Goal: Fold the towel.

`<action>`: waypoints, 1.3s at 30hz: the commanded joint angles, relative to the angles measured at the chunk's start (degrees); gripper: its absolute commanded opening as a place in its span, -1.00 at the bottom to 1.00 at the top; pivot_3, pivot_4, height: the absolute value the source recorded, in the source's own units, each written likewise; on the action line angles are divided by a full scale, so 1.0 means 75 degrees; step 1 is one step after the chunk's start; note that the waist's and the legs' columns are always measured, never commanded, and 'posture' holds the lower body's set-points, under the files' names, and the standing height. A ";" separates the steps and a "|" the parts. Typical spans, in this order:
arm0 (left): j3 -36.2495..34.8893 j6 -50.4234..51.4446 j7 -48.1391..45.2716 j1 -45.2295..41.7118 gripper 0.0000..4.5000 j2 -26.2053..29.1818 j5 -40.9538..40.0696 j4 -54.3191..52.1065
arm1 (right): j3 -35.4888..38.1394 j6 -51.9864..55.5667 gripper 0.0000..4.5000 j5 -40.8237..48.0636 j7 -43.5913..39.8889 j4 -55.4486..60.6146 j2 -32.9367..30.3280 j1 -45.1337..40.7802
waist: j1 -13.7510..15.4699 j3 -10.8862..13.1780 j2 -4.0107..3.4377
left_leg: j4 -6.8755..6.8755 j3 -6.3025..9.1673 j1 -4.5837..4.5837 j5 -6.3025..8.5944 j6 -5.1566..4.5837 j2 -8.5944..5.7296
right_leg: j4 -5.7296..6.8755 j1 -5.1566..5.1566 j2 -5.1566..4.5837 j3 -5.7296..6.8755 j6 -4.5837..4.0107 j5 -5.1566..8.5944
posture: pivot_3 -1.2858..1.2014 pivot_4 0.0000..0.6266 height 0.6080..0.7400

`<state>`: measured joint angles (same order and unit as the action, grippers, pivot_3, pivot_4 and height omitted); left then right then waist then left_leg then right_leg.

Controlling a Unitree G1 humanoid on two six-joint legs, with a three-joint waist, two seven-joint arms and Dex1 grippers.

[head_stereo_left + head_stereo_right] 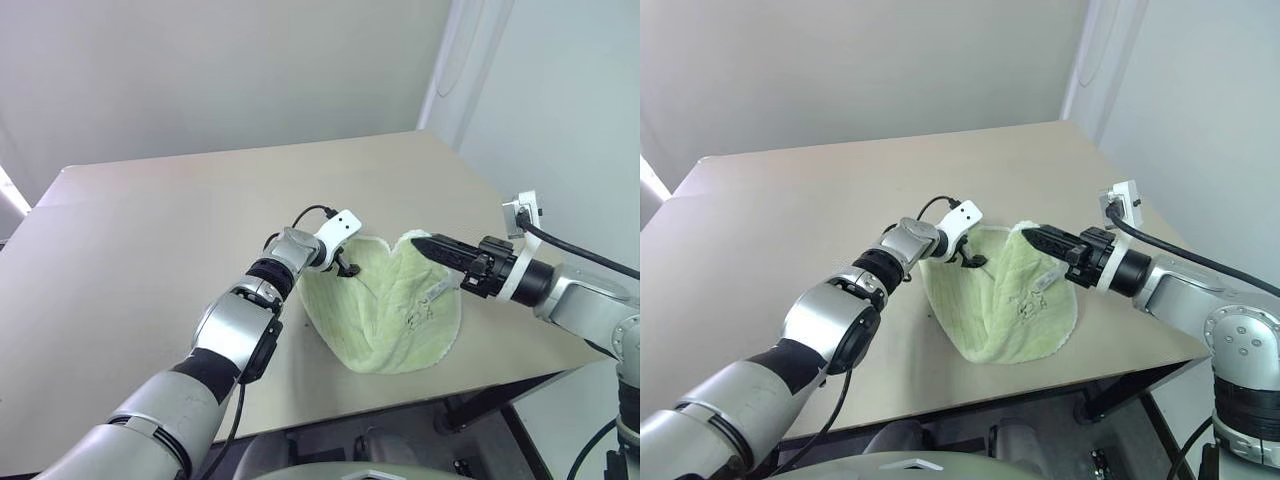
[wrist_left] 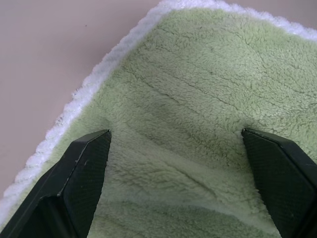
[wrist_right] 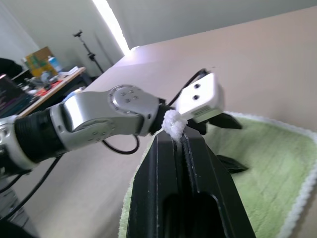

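Towel is seen lying crumpled and partly doubled over on the beige bench, towards its near right corner. One whitish stitched edge is pinched between the closed fingers of the right tool and is held raised above the rest of the cloth, presumably so that this flap can be carried across as a fold. The left tool is held at about half past ten of the towel, angled down over the green pile with its fingers spread wide and nothing gripped. It is judged to be placed there to steady or take the lower layer while the lifted edge is drawn over.
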<state>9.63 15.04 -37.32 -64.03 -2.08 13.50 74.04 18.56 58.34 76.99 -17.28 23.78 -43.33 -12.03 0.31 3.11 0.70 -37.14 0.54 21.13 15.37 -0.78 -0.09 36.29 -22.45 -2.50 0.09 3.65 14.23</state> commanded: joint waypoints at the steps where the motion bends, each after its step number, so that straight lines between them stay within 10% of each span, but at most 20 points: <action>1: -0.0220 0.0889 0.0017 0.0380 0.80 0.0129 -0.0115 0.0541 | 0.0190 -0.0216 -1.00 -0.0068 0.0119 -0.0046 0.0072 -0.0122 | -0.0004 -0.0005 0.0002 | 0.0000 0.0001 0.0003 0.0001 -0.0001 0.0000 | -0.0001 -0.0001 0.0000 0.0000 0.0001 -0.0001 | 0.03 -1.00 1.00; 12: -0.0958 0.1090 0.0421 0.0257 -0.80 0.0584 -0.0563 0.0440 | 0.0107 -0.0398 -1.00 -0.0567 0.0047 -0.0477 0.0131 -0.0405 | -0.0134 -0.0026 -0.0015 | 0.0001 0.0015 0.0011 0.0004 -0.0007 -0.0002 | -0.0011 -0.0007 -0.0001 -0.0002 0.0013 -0.0008 | 0.03 -1.00 1.00; 24: -0.3029 0.1751 -0.0281 -0.0958 -0.80 0.2699 -0.2408 0.0139 | 0.0233 -0.0762 -1.00 -0.1437 -0.0247 -0.0754 0.0210 -0.0441 | -0.0116 0.0013 0.0019 | 0.0013 0.0006 0.0064 0.0003 -0.0009 -0.0004 | -0.0007 -0.0074 0.0011 -0.0007 0.0032 -0.0043 | 0.03 -1.00 1.00; 30: -0.0118 0.3125 -0.3636 -0.0491 -0.80 0.4070 -0.0584 -0.0939 | 0.0161 -0.0773 -1.00 -0.1725 -0.0508 -0.1004 0.0293 -0.0595 | -0.0144 0.0013 0.0019 | 0.0015 -0.0011 0.0087 0.0005 -0.0010 -0.0022 | -0.0023 -0.0083 -0.0018 -0.0018 0.0019 -0.0048 | 0.03 -1.00 1.00; 39: 0.1217 0.5022 -0.6962 0.2638 -0.80 0.7344 -0.1343 -0.8035 | -0.0219 -0.0986 -1.00 -0.2428 -0.0984 -0.1484 0.0631 -0.0922 | -0.0185 0.0017 0.0006 | 0.0014 -0.0029 0.0161 0.0004 -0.0010 0.0009 | -0.0005 -0.0185 -0.0030 -0.0084 -0.0025 -0.0040 | 0.03 -1.00 1.00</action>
<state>17.85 51.18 -86.71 -45.52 51.45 5.50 20.46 16.44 52.19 59.37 -23.62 12.14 -38.88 -17.67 -1.08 3.23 0.74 -37.04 0.29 22.36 15.40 -0.85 -0.04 36.25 -23.86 -2.77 -0.56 3.46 13.93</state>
